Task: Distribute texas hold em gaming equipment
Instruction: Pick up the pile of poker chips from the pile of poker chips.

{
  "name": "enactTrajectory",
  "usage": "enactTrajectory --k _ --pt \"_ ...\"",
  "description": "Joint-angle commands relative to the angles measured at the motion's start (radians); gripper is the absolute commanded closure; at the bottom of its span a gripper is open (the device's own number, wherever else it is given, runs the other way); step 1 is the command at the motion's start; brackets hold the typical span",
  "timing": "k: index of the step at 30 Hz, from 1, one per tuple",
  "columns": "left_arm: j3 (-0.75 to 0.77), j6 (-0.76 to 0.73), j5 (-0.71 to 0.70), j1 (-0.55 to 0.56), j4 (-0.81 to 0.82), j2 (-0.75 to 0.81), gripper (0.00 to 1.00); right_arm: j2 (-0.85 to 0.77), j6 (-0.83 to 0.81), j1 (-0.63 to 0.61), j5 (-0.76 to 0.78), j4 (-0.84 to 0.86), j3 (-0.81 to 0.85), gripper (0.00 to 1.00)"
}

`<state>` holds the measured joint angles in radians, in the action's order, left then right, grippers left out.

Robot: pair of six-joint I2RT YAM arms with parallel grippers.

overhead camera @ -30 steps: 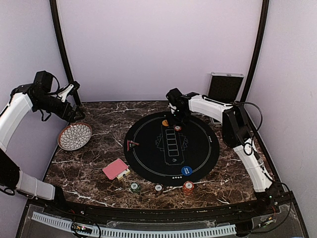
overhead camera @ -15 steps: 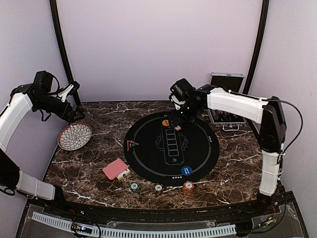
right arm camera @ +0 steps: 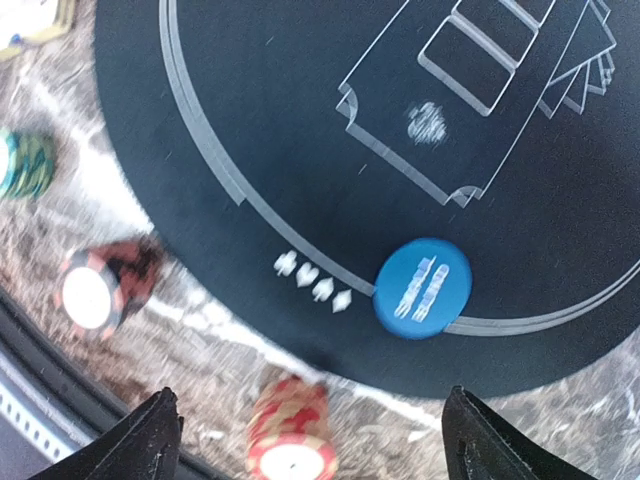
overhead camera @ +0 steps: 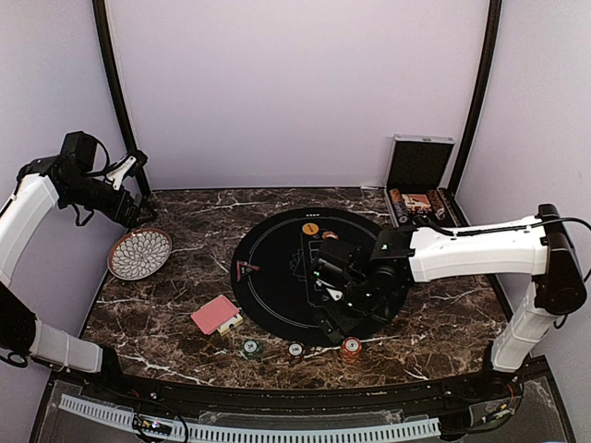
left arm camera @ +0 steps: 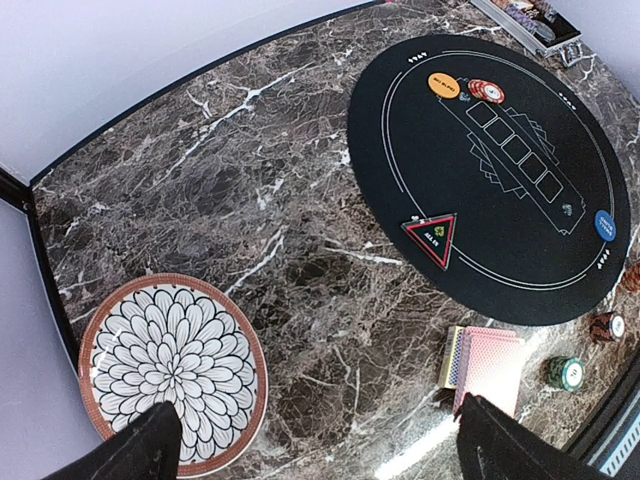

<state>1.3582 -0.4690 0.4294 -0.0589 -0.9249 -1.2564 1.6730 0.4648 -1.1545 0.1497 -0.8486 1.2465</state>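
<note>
**While both grippers are held wide open, chips are lined up along the near edge**

Where the marbled stone table (overhead camera: 199,214) meets its near rim, three chip stacks are set in a row just off the round black mat (overhead camera: 268,295): a green stack (overhead camera: 250,349), a dark stack with a white centre (overhead camera: 295,350) and a red-orange stack (overhead camera: 351,348). Little room is left between them and the rim. The right gripper (right arm camera: 312,440) is held above this spot, fingers spread wide and nothing clasped. A blue chip (right arm camera: 422,287) is seen on the mat's white ring line below it. Left of the mat, a squared deck of red-backed cards (overhead camera: 215,315) is laid on bare stone with open room around it. A triangular marker (overhead camera: 246,269) is placed at the mat's left edge. Near the mat's far edge, an orange chip (overhead camera: 310,228) and a red chip (overhead camera: 330,236) are set close together. At far left, the left gripper (left arm camera: 320,450) is held above a flower-patterned plate (overhead camera: 139,253), its jaws wide and empty. A hinged silver case (overhead camera: 420,164) is stood open in the far right corner.
</note>
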Motion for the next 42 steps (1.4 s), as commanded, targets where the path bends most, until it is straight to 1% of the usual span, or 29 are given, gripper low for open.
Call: enactTrajectory --k 1,6,14,27,42 --pt "0.005 -0.011 0.014 0.0 -0.038 0.023 0.01 -0.051 0.066 -0.039 -0.014 -0.035 -0.03 0.07" --pt "0.01 -0.009 0.02 -0.001 -0.042 0.024 0.01 -0.033 0.059 -0.044 -0.033 -0.028 -0.067 0.07" --pt "0.007 -0.009 0.019 -0.001 -0.04 0.021 0.01 -0.015 0.052 -0.044 -0.08 0.021 -0.115 0.18" --pt "0.007 -0.011 0.015 -0.001 -0.035 0.016 0.01 0.008 0.038 -0.045 -0.088 0.045 -0.153 0.28" --pt "0.004 -0.011 0.009 -0.001 -0.034 0.016 0.01 0.015 0.038 -0.044 -0.087 0.043 -0.147 0.5"
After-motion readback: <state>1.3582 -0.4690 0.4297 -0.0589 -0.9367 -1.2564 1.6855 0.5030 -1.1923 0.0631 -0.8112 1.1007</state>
